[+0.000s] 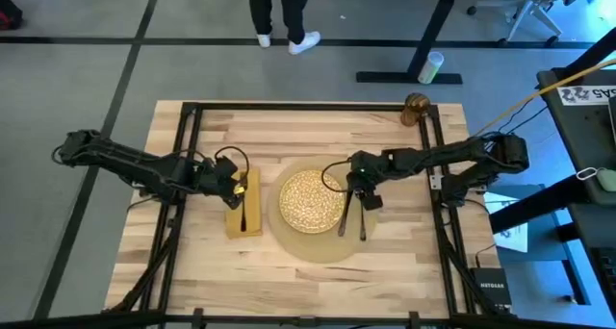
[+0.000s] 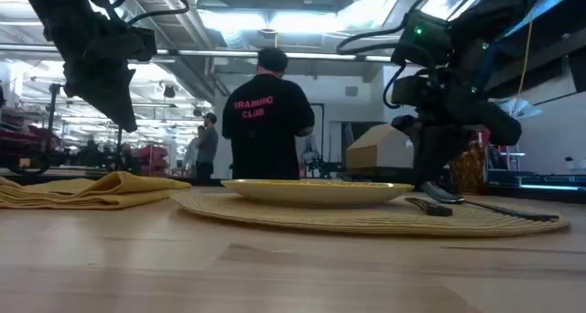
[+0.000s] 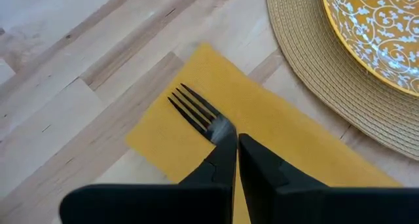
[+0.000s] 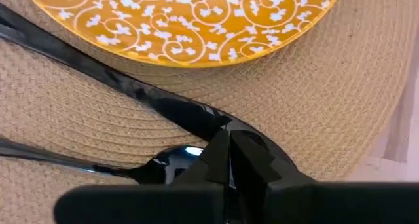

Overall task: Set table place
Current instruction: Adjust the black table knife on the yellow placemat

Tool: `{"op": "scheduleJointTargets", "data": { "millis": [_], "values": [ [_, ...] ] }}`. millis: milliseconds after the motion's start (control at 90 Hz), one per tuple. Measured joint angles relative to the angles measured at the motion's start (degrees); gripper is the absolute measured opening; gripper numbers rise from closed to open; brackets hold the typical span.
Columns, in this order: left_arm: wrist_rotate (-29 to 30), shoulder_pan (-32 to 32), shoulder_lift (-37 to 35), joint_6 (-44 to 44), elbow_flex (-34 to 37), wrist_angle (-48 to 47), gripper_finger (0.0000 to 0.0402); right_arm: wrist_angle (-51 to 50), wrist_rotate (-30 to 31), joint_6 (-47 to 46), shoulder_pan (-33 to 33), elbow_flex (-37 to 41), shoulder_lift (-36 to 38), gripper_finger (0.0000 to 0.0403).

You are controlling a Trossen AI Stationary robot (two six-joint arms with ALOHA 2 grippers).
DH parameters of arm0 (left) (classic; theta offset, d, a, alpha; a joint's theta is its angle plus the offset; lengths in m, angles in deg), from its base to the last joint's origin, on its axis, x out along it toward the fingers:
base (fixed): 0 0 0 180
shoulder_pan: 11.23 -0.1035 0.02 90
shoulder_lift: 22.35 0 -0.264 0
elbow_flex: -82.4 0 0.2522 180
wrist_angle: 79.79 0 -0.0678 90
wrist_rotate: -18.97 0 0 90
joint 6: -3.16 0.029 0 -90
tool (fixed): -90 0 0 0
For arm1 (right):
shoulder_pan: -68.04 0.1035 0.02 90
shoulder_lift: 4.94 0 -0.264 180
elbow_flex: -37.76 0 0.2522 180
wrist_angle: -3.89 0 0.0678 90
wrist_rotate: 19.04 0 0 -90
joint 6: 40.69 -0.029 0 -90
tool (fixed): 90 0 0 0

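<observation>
A round tan placemat (image 1: 313, 244) lies mid-table with the yellow patterned plate (image 1: 310, 201) on it. Right of the plate, on the mat, lie a dark knife (image 4: 118, 83) and, farther out, a dark spoon (image 4: 160, 164). My right gripper (image 4: 230, 152) is shut just above the knife's broad end and the spoon's bowl. Left of the mat a mustard napkin (image 1: 236, 223) lies flat with a dark fork (image 3: 196, 111) on it. My left gripper (image 3: 237, 145) is shut above the fork's neck, and the low view shows it well clear of the napkin (image 2: 92, 189). My right gripper points down at the knife's broad end (image 4: 196, 119) with its fingers shut. Its own fingers hide the spot, so I cannot tell whether it touches the knife or the spoon's bowl. Both lie flat on the placemat.
A small amber glass (image 1: 416, 108) stands at the table's far right corner by the black rail (image 1: 289, 106). Bare wood (image 1: 289, 295) shows along the near edge and at the far left. A person (image 2: 267, 121) stands beyond the far edge.
</observation>
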Motion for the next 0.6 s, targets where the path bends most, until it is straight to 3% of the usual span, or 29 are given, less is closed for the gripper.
{"op": "scheduleJointTargets", "data": {
  "millis": [600],
  "values": [
    [0.00,0.00,0.00,0.00,0.00,0.00,0.0000,2.00,-2.09,0.20,-0.67,0.00,0.00,0.0000]
  ]
}}
